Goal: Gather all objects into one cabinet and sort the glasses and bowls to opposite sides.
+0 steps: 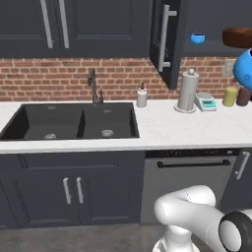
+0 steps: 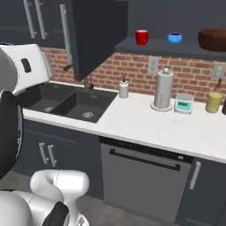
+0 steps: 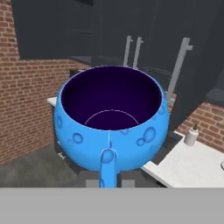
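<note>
A glossy blue cup (image 3: 111, 118) is held in the gripper (image 3: 108, 180), whose fingers are pinched on its handle; it is carried in the air beside the open wall cabinet (image 2: 176, 48). Its glazed surface is judged slippery and brittle, rigid and light, so the handle is the sensible hold. On the cabinet shelf a red mug (image 2: 141, 37) stands toward the left end, a second blue cup (image 2: 175, 38) mid-shelf, and the wooden bowl (image 2: 213, 39) at the right end.
</note>
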